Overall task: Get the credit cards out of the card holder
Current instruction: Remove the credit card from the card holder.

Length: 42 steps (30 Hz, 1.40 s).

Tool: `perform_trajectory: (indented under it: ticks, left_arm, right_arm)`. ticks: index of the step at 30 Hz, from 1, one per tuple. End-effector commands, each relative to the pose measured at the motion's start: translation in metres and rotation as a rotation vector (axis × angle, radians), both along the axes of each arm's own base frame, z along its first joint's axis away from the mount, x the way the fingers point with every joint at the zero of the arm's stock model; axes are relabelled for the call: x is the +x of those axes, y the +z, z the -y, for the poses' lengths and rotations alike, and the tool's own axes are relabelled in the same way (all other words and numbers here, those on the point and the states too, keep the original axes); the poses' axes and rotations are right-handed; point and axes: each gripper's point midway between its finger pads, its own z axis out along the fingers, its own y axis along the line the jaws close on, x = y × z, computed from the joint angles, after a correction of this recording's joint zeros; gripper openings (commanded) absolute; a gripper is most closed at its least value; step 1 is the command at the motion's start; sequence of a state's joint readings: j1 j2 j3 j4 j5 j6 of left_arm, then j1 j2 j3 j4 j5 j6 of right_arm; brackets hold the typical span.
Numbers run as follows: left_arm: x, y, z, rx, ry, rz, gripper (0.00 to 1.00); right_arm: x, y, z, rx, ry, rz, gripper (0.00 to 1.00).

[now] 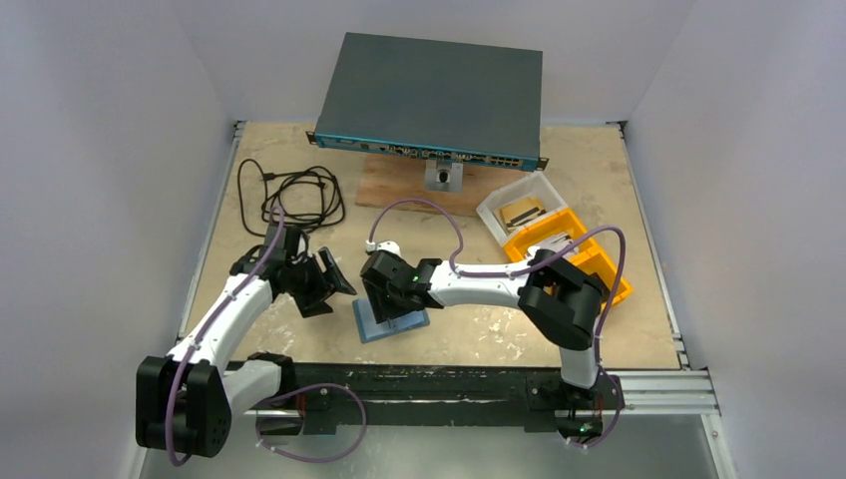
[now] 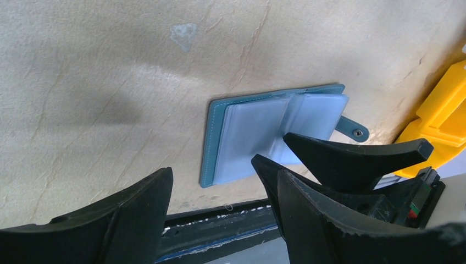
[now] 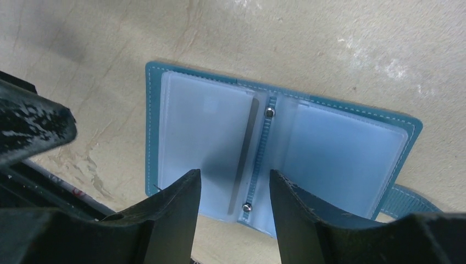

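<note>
— Well, why is the right gripper [image 3: 233, 177] half-open and empty?
— Its jaws straddle the spine of the card holder [image 3: 340, 148], spread flat on the table [image 3: 329, 44], likely to pinch a pocket. The left gripper [image 1: 331, 284] hangs wide and empty beside it.

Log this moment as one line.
card holder: open flat on table | right gripper: open over its spine, empty | left gripper: open, empty
</note>
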State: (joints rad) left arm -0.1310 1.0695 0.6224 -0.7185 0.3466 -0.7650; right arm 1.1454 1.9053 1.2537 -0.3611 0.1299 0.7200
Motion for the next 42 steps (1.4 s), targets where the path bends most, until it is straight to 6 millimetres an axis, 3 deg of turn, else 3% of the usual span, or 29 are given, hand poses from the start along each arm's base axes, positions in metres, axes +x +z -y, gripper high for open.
perform_trajectory:
  ticks: [1,11,16,23,29,37,42]
  left_arm:
    - [0.004,0.001,0.005,-0.035,-0.027,0.022,0.69]
    - [0.003,-0.002,0.006,-0.045,-0.035,0.02,0.69]
    - [0.002,-0.003,0.009,-0.062,-0.046,0.017,0.69]
    - [0.001,-0.004,0.014,-0.089,-0.067,0.014,0.67]
    - [-0.001,-0.003,0.025,-0.079,-0.131,0.025,0.47]
    - [-0.004,-0.02,0.042,-0.019,-0.192,-0.014,0.04]
    - [-0.005,-0.04,0.048,-0.014,-0.203,-0.05,0.0]
  right_arm:
    - [0.01,0.019,-0.01,0.002,0.0,0.058,0.49]
    - [0.003,0.002,-0.02,-0.007,0.016,0.011,0.46]
    - [-0.004,-0.013,-0.016,-0.003,-0.001,-0.051,0.29]
    - [0.001,-0.026,0.006,0.077,-0.05,-0.148,0.09]
    - [-0.001,-0.028,0.009,0.199,-0.047,-0.238,0.08]
    - [-0.002,-0.028,0.01,0.324,-0.065,-0.323,0.07]
    - [-0.004,-0.025,0.009,0.372,-0.064,-0.343,0.08]
